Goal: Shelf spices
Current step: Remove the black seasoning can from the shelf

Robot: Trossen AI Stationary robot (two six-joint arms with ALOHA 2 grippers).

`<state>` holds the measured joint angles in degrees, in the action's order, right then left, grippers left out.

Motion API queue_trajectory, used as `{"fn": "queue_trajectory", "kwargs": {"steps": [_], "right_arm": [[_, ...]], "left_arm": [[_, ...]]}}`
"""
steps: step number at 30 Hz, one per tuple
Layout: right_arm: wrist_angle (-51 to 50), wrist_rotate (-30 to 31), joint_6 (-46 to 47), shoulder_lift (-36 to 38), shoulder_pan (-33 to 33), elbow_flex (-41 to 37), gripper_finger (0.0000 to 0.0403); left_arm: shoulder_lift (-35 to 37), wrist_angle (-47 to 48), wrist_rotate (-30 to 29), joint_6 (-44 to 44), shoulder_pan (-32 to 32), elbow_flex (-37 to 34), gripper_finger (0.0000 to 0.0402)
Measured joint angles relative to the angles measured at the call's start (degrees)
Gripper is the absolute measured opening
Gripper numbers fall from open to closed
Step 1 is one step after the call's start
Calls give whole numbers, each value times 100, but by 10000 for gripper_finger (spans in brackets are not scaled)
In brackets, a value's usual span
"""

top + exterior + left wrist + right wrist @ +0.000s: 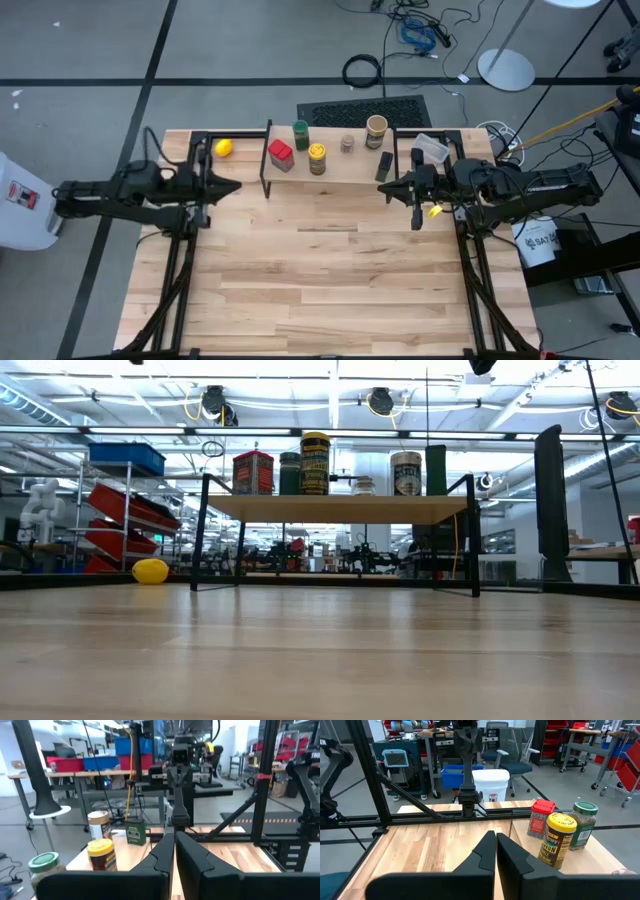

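The shelf (335, 172), a light plank on thin black legs, stands at the table's far middle. On it stand the red square tin (280, 153), green-lidded jar (301, 135), yellow-lidded jar (317, 158), tiny brownish jar (347, 144), tan round-topped jar (376, 130) and dark box (384, 165). All rest upright on their bases on the plank (335, 508). My left gripper (238, 186) is shut and empty, level, left of the shelf. My right gripper (385, 186) is shut and empty, level, by the shelf's right near corner.
A yellow lemon-like ball (224, 148) lies on the table left of the shelf. A clear plastic tub (430, 150) sits right of the shelf, near my right arm. Bare table (320, 280) stretches from the shelf toward the near edge.
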<state>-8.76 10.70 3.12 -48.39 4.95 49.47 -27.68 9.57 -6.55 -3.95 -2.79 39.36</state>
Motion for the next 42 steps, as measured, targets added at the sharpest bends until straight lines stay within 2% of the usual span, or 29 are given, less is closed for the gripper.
{"fn": "queue_trajectory", "kwargs": {"steps": [5, 11, 14, 22, 29, 39, 42], "right_arm": [[-12, 4, 84, -14, 0, 2, 0], [-313, 27, 341, -189, 0, 2, 0], [-477, 180, 458, -338, 0, 2, 0], [-1002, 769, 1281, -812, 53, 4, 0], [-1030, 1863, 2365, -1287, 843, 4, 0], [-1110, 4514, 3573, -1980, 2009, 4, 0], [-1454, 4970, 4022, -2145, 2106, 4, 0]], "left_arm": [[-615, -166, -1, -6, -2, 28, 26], [-1098, -614, -9, -863, 0, 28, 26], [-1131, -964, -8, -840, 0, 38, 26], [-1020, -899, 0, -702, -2, 34, 26], [-973, -714, 0, -702, -2, 34, 26], [-974, -648, 0, -736, -2, 32, 26], [-973, -652, 0, -774, 4, 32, 26]]}}
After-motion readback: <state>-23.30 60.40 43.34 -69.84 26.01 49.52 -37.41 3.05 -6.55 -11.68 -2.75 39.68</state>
